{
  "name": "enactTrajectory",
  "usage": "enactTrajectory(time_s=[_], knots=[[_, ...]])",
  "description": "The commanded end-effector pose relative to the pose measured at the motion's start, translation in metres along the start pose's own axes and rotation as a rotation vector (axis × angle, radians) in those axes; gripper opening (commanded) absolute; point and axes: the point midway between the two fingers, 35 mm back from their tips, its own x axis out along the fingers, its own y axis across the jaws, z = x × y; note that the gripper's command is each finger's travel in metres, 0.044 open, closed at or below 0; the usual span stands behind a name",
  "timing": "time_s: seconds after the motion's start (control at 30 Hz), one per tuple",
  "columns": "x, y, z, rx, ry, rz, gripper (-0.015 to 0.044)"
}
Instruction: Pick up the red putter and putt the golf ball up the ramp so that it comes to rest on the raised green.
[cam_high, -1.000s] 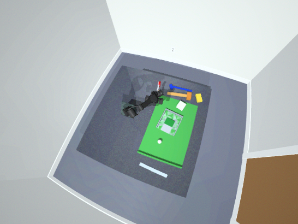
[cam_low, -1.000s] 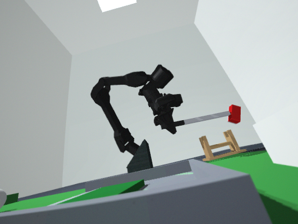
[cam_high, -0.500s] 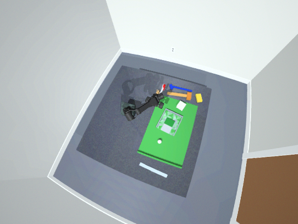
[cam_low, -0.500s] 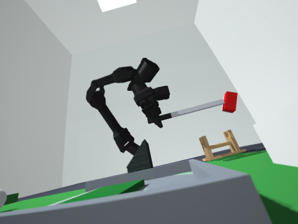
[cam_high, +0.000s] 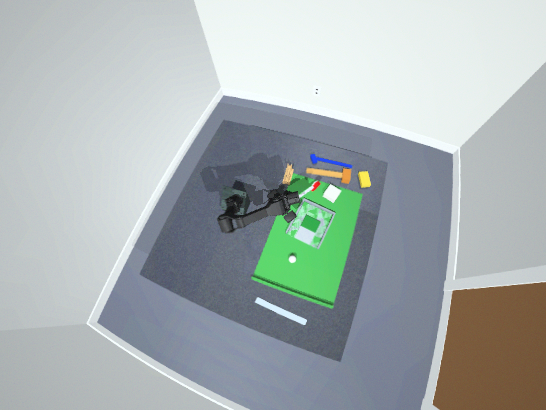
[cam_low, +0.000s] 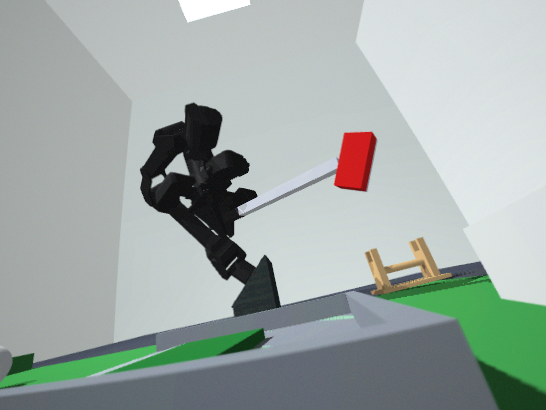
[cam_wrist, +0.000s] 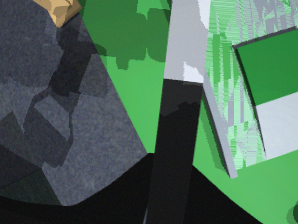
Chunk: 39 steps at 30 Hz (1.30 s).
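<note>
My gripper (cam_high: 296, 201) (cam_low: 239, 212) (cam_wrist: 165, 161) is shut on the black handle of the red putter (cam_high: 315, 186) (cam_low: 354, 161) (cam_wrist: 177, 110). The putter is held in the air, its pale shaft pointing away from the fingers and its red head raised at the far end, clear of the wooden stand. The white golf ball (cam_high: 292, 259) rests on the green mat (cam_high: 345, 250), near its front end. The raised green (cam_high: 311, 223) (cam_wrist: 275, 65) and pale ramp (cam_high: 305, 236) (cam_wrist: 282, 125) are inside a grey-walled frame. The fingers partly hide the handle.
The wooden stand (cam_high: 288, 173) (cam_low: 405, 265) (cam_wrist: 59, 11) is empty at the mat's back corner. A white block (cam_high: 331, 193) is on the mat. Behind are a blue mallet (cam_high: 331, 162), an orange hammer (cam_high: 325, 173) and a yellow block (cam_high: 364, 179). A pale bar (cam_high: 281, 311) lies in front.
</note>
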Motion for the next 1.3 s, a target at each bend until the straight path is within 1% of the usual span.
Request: enactTrajectory(time_s=[0.0,0.5,0.73,1.0,1.27], knots=[[-0.008,-0.018,-0.021,0.122,0.005,-0.018,0.0],[-0.034,-0.066,-0.126,0.616,0.06,-0.096,0.0],[-0.046,-0.074,-0.179,0.846,0.092,-0.143,0.0],[-0.059,-0.072,-0.238,1.1,0.13,-0.206,0.0],[-0.054,-0.072,-0.244,1.122,0.133,-0.211,0.0]])
